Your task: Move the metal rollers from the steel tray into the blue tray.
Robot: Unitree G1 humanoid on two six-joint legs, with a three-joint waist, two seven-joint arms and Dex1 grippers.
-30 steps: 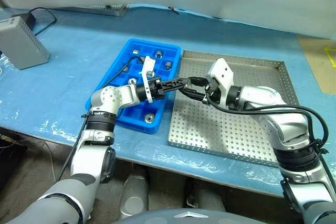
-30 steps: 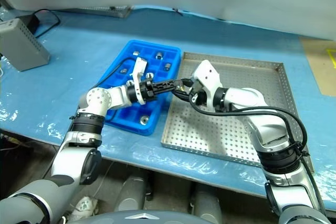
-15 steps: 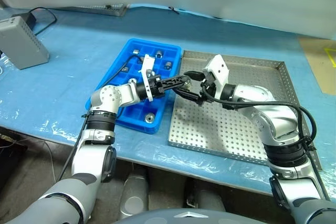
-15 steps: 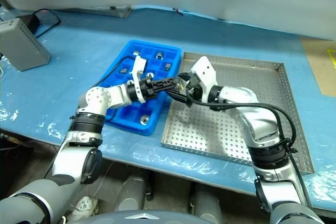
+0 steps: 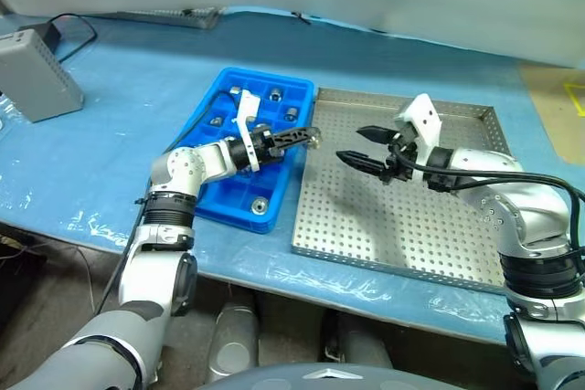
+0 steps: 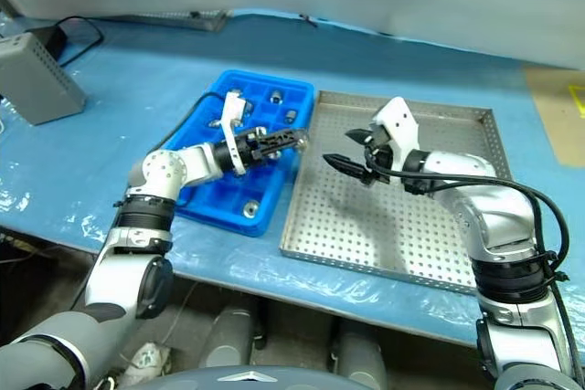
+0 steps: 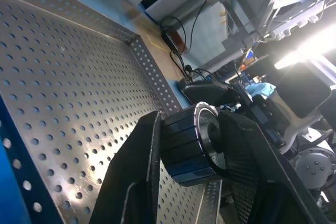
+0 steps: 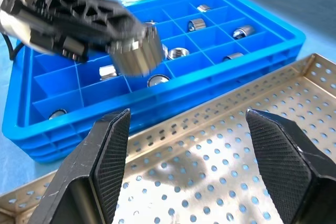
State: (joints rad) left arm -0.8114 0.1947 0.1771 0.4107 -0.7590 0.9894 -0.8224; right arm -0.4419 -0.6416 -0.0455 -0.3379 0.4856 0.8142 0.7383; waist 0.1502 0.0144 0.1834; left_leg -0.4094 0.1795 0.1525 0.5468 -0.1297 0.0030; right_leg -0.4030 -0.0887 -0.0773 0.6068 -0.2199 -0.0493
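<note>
My left gripper [image 5: 311, 137] is shut on one metal roller [image 7: 193, 143], a shiny short cylinder held level over the seam between the two trays. The same roller [image 8: 137, 51] hangs in front of the blue tray [image 8: 273, 45] in the right wrist view. The blue tray [image 5: 269, 74] holds several rollers in its compartments, such as one at the near end [image 5: 260, 205] and one at the far end [image 5: 275, 94]. My right gripper [image 5: 362, 145] stands open over the steel tray [image 5: 402, 216], a short way right of the held roller, with nothing between its fingers [image 8: 107, 153].
A grey box [image 5: 35, 72] with a black cable sits at the far left of the blue-covered table. A flat perforated piece [image 5: 174, 15] lies along the back edge. Yellow tape [image 5: 576, 98] marks a brown surface at the far right.
The two grippers met at the trays' border with the roller between them. My right gripper has opened and drawn back to the right, leaving the roller in my left gripper.
</note>
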